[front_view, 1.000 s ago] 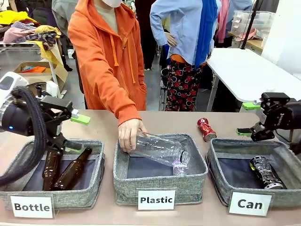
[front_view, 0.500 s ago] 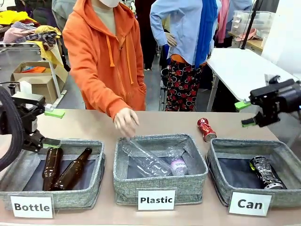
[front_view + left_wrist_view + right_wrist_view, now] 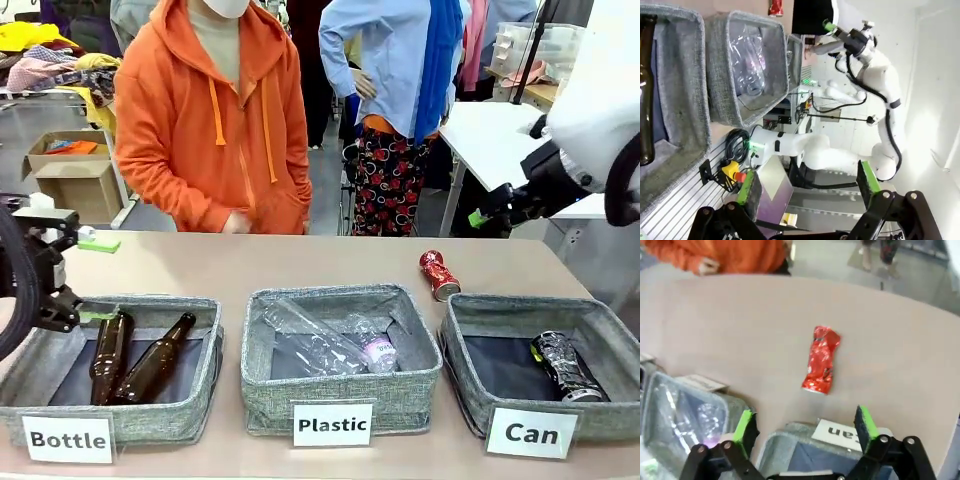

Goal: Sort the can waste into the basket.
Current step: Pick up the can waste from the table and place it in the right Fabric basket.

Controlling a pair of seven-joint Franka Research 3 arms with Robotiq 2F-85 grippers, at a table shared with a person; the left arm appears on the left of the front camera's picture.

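The crushed shiny red can (image 3: 438, 274) lies on the table just behind the grey "Can" basket (image 3: 518, 305). In the right wrist view the red can (image 3: 821, 366) lies beyond my right gripper (image 3: 805, 426), which is open and empty above the basket's rim (image 3: 790, 432). From the front, the right gripper (image 3: 490, 213) hangs high over the table's far right. The black-and-silver can (image 3: 565, 365) lies inside the basket. My left gripper (image 3: 97, 280) is open at the left edge, above the "Bottle" bin; its own view shows the left gripper (image 3: 807, 185) empty.
The "Bottle" bin (image 3: 190, 420) holds two brown bottles. The "Plastic" bin (image 3: 265, 405) in the middle holds clear plastic bottles. A person in an orange hoodie (image 3: 215, 120) stands at the far side, hand (image 3: 237, 222) at the table's edge.
The person let the plastic bottle drop into the middle bin and pulled the hand back. My right gripper swung towards the far side. My left gripper drew off to the left.
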